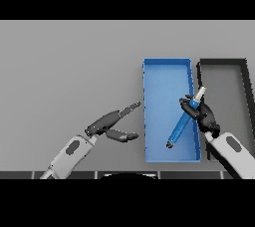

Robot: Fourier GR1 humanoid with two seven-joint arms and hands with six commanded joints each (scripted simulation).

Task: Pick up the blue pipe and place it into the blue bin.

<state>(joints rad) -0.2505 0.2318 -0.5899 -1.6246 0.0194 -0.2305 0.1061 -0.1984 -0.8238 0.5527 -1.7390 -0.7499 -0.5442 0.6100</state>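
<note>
The right hand (205, 115) comes in from the lower right on its white and grey arm, fingers curled round the pipe (183, 121), which slants down and left from the fingers. The left hand (110, 124) reaches in from the lower left, fingers straight, thumb spread below them.

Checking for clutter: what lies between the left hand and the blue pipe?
In the head view, only bare grey table and the blue bin's left wall lie between the left hand and the blue pipe, held by the right hand.
</note>
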